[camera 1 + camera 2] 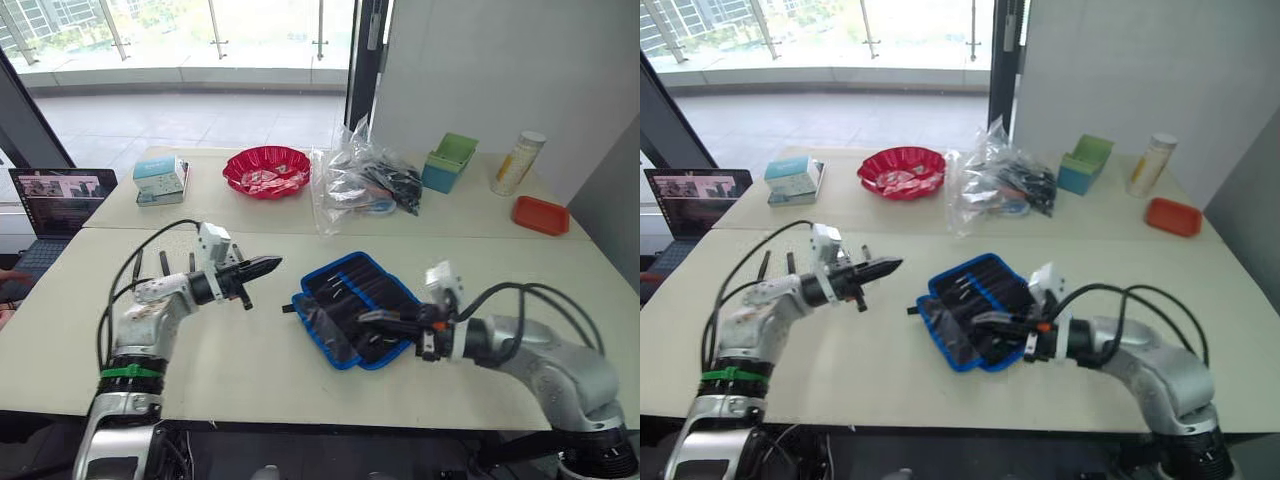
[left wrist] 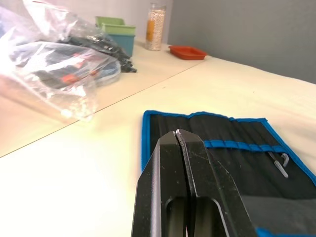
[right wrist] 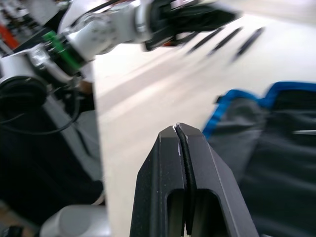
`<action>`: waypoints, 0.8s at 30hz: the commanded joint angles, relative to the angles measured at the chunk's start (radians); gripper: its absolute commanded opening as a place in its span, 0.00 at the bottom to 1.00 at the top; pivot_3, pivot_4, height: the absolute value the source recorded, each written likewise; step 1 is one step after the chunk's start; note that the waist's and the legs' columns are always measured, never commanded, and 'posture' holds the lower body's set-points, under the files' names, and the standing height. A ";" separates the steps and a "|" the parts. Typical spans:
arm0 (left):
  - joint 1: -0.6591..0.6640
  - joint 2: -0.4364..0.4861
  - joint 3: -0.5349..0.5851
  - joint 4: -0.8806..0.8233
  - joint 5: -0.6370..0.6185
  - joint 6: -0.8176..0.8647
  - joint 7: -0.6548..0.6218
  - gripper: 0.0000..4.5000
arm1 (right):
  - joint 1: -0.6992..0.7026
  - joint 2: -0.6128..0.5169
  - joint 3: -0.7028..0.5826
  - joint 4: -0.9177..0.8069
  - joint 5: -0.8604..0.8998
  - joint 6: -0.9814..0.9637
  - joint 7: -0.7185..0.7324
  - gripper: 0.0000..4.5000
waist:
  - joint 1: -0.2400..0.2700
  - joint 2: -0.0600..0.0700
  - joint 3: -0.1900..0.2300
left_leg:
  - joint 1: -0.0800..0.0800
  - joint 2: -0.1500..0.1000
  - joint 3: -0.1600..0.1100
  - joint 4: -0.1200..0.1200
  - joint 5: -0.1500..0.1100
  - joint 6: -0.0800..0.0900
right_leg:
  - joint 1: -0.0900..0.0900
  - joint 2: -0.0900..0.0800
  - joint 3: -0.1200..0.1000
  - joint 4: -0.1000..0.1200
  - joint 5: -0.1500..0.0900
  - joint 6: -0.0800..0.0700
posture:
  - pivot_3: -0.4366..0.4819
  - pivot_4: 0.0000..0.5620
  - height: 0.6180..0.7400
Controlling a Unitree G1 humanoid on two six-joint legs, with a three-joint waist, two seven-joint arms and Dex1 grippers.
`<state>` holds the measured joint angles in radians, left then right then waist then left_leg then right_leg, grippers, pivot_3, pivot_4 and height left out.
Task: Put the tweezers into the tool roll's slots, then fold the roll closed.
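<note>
The tool roll (image 1: pixel 355 305), black with blue edging, lies open on the table right of centre, its slots (image 2: pixel 237 148) running across the inner face. A few small metal tips (image 1: pixel 338 291) show in the slots. Several slim black tweezers (image 1: pixel 163 264) lie side by side on the table at the left, behind my left arm. My left gripper (image 1: pixel 270 265) hangs shut and empty above the table, just left of the roll. My right gripper (image 1: pixel 364 318) is shut over the near part of the roll, with nothing visible between its fingers (image 3: pixel 180 148).
On the far table stand a red bowl (image 1: pixel 266 170), a clear plastic bag of tools (image 1: pixel 360 185), a green and blue bin (image 1: pixel 448 162), a bottle (image 1: pixel 518 163), a red tray (image 1: pixel 540 215) and a small box (image 1: pixel 160 180). A laptop (image 1: pixel 55 205) sits at far left.
</note>
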<state>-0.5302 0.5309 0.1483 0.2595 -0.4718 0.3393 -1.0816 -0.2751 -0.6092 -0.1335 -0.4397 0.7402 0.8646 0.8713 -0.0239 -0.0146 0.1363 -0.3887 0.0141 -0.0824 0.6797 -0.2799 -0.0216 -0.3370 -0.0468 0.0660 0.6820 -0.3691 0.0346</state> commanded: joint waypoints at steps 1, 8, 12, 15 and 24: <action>0.076 0.057 0.048 -0.111 -0.019 0.031 0.024 0.00 | 0.020 -0.028 -0.078 0.046 -0.054 -0.077 -0.055 0.00 | 0.000 0.000 0.001 | 0.000 0.000 0.000 0.000 0.000 0.000 | 0.000 0.000 0.000 0.000 0.000 0.000 | 0.48 0.27 1.00; 0.328 0.136 0.210 -0.221 -0.036 0.026 0.103 0.32 | 0.029 -0.144 -0.166 0.251 0.015 -0.147 0.167 0.25 | -0.001 0.003 0.009 | 0.000 0.001 0.001 -0.001 0.000 0.000 | -0.001 0.000 0.001 -0.002 0.000 0.000 | 0.48 0.27 1.00; 0.482 0.109 0.332 -0.267 -0.026 -0.034 0.191 0.62 | 0.020 -0.206 -0.212 0.371 -0.010 -0.259 0.287 0.56 | 0.002 0.003 0.010 | 0.001 0.001 0.002 -0.001 0.000 0.000 | -0.001 -0.001 0.002 -0.005 0.000 0.000 | 0.48 0.27 1.00; 0.559 0.085 0.403 -0.290 -0.049 -0.043 0.237 0.83 | 0.047 -0.237 -0.246 0.378 0.038 -0.266 0.383 0.78 | 0.007 0.004 0.011 | 0.001 0.001 0.003 -0.002 0.000 0.000 | -0.001 -0.003 0.002 -0.006 0.000 0.000 | 0.48 0.27 1.00; 0.693 -0.065 0.585 -0.323 -0.091 -0.095 0.468 1.00 | 0.094 -0.311 -0.221 0.457 0.018 -0.258 0.494 1.00 | 0.012 0.002 0.011 | 0.000 -0.001 0.006 -0.002 0.000 0.001 | 0.000 -0.011 0.001 -0.010 0.000 0.001 | 0.48 0.27 1.00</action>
<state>0.1619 0.4596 0.7010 -0.0430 -0.5537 0.2799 -0.6346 -0.1688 -0.9125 -0.3325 0.0248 0.7567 0.6286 1.3545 -0.0118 -0.0121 0.1475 -0.3889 0.0135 -0.0768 0.6773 -0.2803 -0.0210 -0.3368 -0.0573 0.0669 0.6723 -0.3692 0.0354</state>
